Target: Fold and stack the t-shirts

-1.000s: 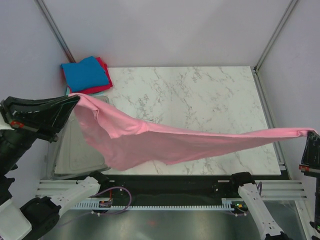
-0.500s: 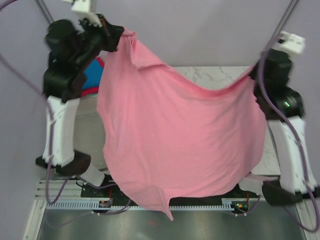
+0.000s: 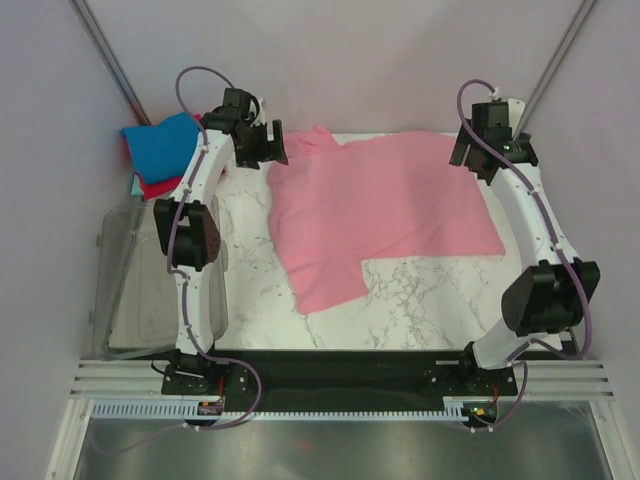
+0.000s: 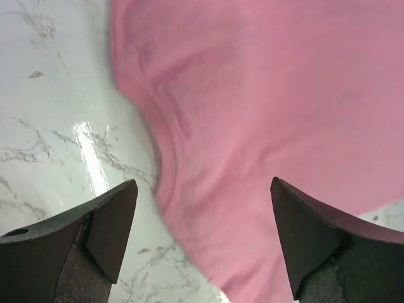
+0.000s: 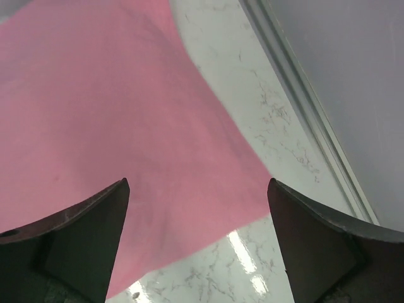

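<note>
On surface [image 3: 430, 300], just laid pink shirt [image 3: 380, 210] flat after holding it aloft; let go with left pincer [image 4: 202, 189] and right pincer [image 5: 197, 186], both wide, empty. Ready to fold.

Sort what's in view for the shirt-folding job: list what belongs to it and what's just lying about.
Belongs to the job:
pink t-shirt, spread out on the table
blue t-shirt, folded atop the corner pile
red t-shirt, under it

Just lying about:
clear plastic tub, at the left edge

No lettering, label, brand mark or number can be read on anything in these views.
</note>
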